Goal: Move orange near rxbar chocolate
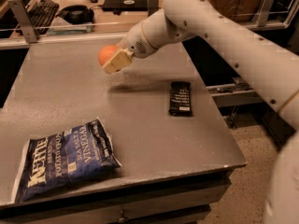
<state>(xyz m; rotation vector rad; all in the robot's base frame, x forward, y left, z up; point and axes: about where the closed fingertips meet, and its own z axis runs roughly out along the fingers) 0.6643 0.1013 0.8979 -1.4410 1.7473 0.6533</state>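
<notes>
The gripper (111,61) holds the orange (105,53) above the table (60,97).
The bar (180,98) lies well apart, near the right edge; a chip bag (65,160) sits front-left.

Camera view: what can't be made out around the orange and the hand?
- The orange: right part hidden by the hand holding it above the table's far side.
- Hand's far finger: behind the orange.
- The rxbar chocolate: wrapper lettering too small to read.
- The arm: base cut off at the right edge.
</notes>
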